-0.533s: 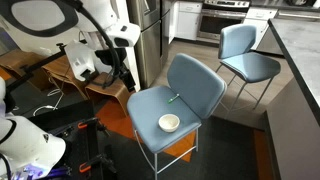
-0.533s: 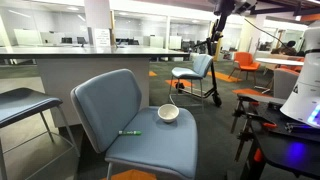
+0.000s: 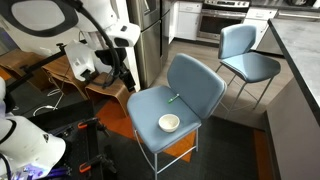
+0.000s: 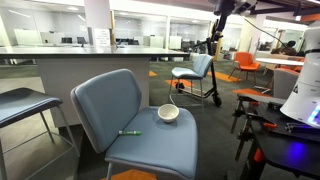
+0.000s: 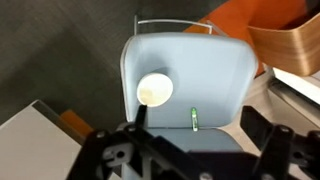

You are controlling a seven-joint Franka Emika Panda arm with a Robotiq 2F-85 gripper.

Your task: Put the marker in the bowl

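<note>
- My gripper (image 5: 198,140) hangs well clear of the chair. Its dark fingers are spread wide and hold nothing.
- The thin dark green marker (image 5: 194,119) lies flat on the pale blue padded chair seat (image 5: 215,70) far beneath me. In the wrist view it sits just ahead of the gap between my fingers.
- The small round cream bowl (image 5: 154,91) stands upright on the same seat. It is near the marker but not touching it, off toward one of my fingers.
</note>
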